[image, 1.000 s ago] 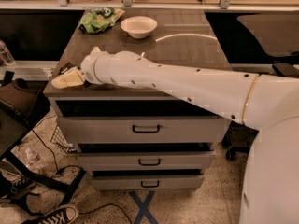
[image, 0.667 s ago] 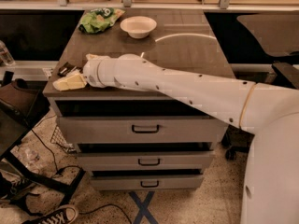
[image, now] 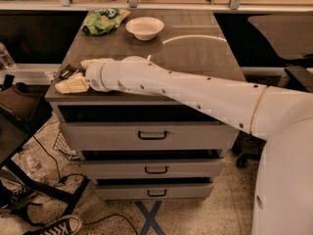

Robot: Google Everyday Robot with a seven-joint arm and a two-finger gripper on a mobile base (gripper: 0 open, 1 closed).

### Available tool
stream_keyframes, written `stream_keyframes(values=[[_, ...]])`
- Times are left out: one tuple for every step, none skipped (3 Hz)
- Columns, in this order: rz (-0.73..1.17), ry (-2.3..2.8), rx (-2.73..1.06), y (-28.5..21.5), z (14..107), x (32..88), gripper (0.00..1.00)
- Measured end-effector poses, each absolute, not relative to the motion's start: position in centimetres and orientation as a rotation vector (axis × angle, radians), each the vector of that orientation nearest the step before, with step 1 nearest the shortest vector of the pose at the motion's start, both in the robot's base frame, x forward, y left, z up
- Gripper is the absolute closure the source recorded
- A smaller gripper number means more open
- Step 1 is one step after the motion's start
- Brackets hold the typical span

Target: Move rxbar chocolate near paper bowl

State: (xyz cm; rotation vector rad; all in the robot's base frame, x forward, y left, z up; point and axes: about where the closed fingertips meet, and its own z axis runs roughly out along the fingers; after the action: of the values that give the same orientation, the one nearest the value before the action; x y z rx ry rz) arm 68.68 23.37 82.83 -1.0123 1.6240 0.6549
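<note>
The rxbar chocolate (image: 67, 73) is a small dark wrapper bar lying at the front left corner of the dark cabinet top (image: 195, 53). My gripper (image: 71, 76) is down at that corner, on the end of the white arm that reaches in from the right. Its two cream fingers (image: 71, 85) stand apart, one on each side of the bar, so it is open around it. The paper bowl (image: 145, 27) is white and round. It stands at the back middle of the top, far from the bar.
A green snack bag (image: 101, 21) lies at the back left, beside the bowl. The cabinet has three drawers with handles (image: 152, 135). Cables, shoes and a dark stand crowd the floor at the left (image: 29, 180). A shelf edge runs along the back.
The arm has lowered and shifted slightly at the front left corner. The fingers have moved closer together, with the dark bar visible between them.
</note>
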Motion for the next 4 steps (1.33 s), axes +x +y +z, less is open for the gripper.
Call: stream_keyframes(values=[[0.655, 1.624, -1.012, 23.38, 82.83, 68.68, 0.95], [0.655, 1.624, -1.013, 23.40, 83.08, 68.66, 1.00], [0.655, 1.624, -1.013, 23.41, 83.08, 68.66, 1.00], [0.655, 1.624, -1.013, 23.40, 83.09, 68.67, 1.00]])
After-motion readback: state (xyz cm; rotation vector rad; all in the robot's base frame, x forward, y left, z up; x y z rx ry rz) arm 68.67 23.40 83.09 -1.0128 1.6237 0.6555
